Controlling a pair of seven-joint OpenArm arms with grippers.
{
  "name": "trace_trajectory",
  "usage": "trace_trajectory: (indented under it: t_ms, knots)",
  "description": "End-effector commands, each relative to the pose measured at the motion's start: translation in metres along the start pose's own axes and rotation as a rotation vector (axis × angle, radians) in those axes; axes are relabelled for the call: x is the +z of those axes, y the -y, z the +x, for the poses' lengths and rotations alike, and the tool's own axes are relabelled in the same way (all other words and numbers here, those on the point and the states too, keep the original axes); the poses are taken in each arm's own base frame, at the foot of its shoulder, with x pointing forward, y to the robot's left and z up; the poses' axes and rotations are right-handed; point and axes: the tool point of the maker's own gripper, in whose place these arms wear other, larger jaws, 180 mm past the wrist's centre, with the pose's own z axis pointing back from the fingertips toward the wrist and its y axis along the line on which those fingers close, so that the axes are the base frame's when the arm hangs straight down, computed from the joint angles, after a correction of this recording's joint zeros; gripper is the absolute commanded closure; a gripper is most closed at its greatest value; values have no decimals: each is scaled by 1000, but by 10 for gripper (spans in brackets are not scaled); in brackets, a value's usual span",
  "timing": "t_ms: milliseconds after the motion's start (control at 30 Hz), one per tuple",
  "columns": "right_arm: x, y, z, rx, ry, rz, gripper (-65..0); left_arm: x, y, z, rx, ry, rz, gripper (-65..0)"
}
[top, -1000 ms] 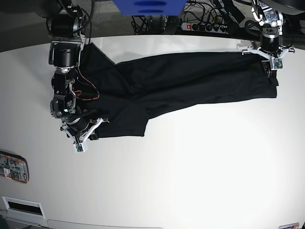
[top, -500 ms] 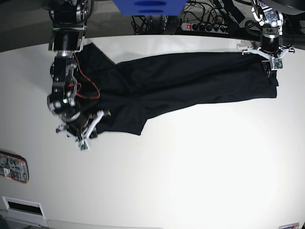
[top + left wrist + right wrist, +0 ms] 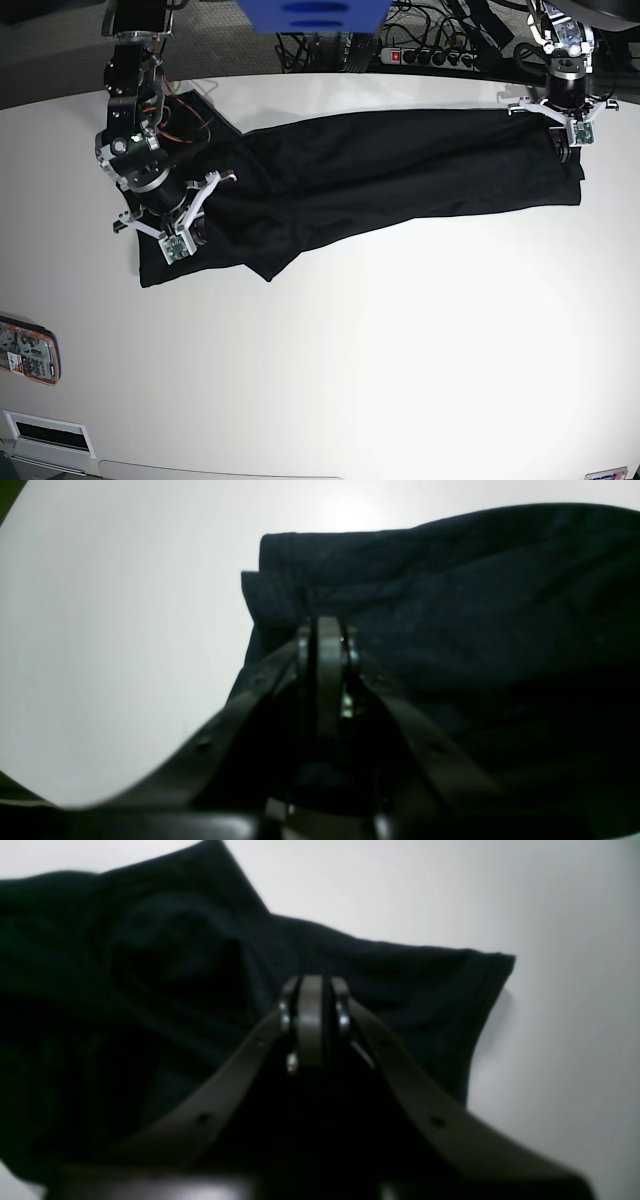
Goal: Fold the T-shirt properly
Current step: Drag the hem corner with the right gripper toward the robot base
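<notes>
T-shirt [image 3: 400, 170] stretched across far part of white surface [image 3: 400, 360], left to right. Right hand [image 3: 190, 232] closed, pinching shirt's left end; left hand [image 3: 566, 148] closed, pinching right end.

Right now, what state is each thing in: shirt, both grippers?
T-shirt: stretched long across the table, rumpled, not folded.
Left gripper: shut, at the shirt's far edge; grip unclear.
Right gripper: shut, over the bunched end; grip unclear.
</notes>
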Motion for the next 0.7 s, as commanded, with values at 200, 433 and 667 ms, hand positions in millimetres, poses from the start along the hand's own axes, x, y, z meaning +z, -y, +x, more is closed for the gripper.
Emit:
trace_trajectory:
  t_ms: [200,433,667]
  knots:
    - [19,-14,-27,-4,-42,18,0,1,-9,14,-15,47,13,-22]
    - [26,-4,-38,-19,-64,-14,0,0,-14,17,-33,54,14,-22]
    - [34,23,-45,-12,-84,-76,0,0,-24,21,-50,58,28,-22]
